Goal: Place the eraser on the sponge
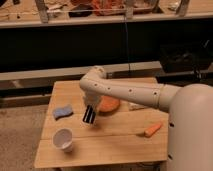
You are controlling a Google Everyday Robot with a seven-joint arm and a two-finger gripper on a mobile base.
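Inspection of the work surface: a wooden table [115,145] stands in front of a long dark shelf unit.

Arm: the white arm [127,91] reaches in from the right, bends at an elbow over the far middle of the table, and points down and slightly to the left.

Gripper: the gripper [90,116] hangs over the middle-left of the table, between the sponge and the orange bowl. Its claw is drawn in narrow, clamped on the eraser [91,114], which shows as a black block with a pale stripe running along it, tilted a little off upright. The dark fingers and the black block merge, so the exact line of contact cannot be told. The lower end of the eraser does not touch the tabletop.

Sponge: the sponge [63,111], a blue-grey pad, lies flat near the left edge of the table, to the left of the gripper and apart from it. Nothing rests on it.

Other items:
- The white cup [63,139] stands upright near the left front corner, nearer than the sponge.
- The orange bowl [109,104] sits just right of the gripper, partly behind the arm.
- The white packet [136,106] lies right of the bowl.
- The orange carrot-like piece [153,130] lies towards the right front, well apart from the gripper.
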